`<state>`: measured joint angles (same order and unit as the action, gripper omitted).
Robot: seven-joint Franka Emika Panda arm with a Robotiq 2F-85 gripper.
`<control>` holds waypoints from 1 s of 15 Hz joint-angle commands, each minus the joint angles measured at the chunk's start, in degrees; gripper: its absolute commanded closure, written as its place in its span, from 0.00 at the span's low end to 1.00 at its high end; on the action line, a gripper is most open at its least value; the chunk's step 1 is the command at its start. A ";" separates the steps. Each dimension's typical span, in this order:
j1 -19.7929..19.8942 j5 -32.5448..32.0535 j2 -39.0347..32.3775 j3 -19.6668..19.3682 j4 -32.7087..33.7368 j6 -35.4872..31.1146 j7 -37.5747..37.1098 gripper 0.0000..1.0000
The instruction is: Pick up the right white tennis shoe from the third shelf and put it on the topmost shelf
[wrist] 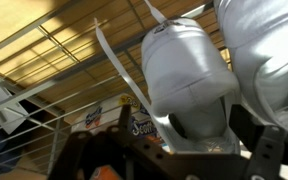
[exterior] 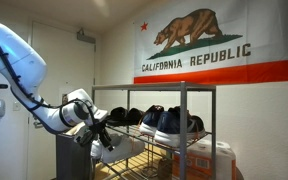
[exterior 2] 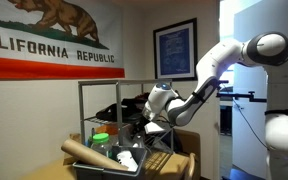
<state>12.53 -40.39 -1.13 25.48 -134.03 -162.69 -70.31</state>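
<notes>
In the wrist view a white tennis shoe fills the middle, its heel opening facing the camera. My gripper is open, with one dark finger to the left of the heel and the other to its right. The matching white shoe lies close beside it on the right. Both rest on the wire shelf. In both exterior views the gripper reaches into the rack at the white shoe. The topmost shelf is a thin grey bar above.
Dark navy sneakers stand on the tier above the white shoes. A Scott package shows beneath the wires. Beside the rack lie a green-lidded tub and a cardboard tube. A California flag hangs behind.
</notes>
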 commanded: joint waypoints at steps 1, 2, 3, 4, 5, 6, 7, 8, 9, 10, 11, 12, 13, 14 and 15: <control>-0.22 -5.29 -3.12 -0.36 3.87 2.04 -4.74 0.00; -0.25 -6.63 -3.29 -0.49 3.99 2.19 -5.89 0.00; -0.20 -7.97 -3.20 -0.67 3.83 2.40 -6.92 0.00; -0.15 -9.18 -3.10 -0.80 3.72 2.55 -7.95 0.00; -0.06 -10.34 -2.80 -0.94 3.37 2.75 -8.95 0.00; -0.01 -11.30 -2.61 -1.05 3.13 2.97 -9.78 0.00; 0.07 -12.20 -2.36 -1.24 2.70 3.12 -10.46 0.00; 0.07 -12.92 -2.24 -1.34 2.50 3.38 -11.11 0.00; 0.13 -13.51 -2.08 -1.49 2.14 3.53 -11.73 0.00; 0.19 -13.73 -2.04 -1.63 1.70 3.75 -11.81 0.00; 0.18 -13.87 -2.05 -1.80 1.25 4.12 -12.07 0.00; 0.12 -14.19 -2.21 -1.97 0.81 4.52 -12.50 0.00; 0.04 -14.39 -2.46 -2.15 0.47 4.79 -12.61 0.00; -0.05 -14.36 -2.82 -2.31 0.21 4.99 -12.55 0.00; -0.12 -14.20 -3.03 -2.42 0.11 4.96 -12.47 0.00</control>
<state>12.53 -52.97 -3.82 23.36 -133.21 -159.02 -80.39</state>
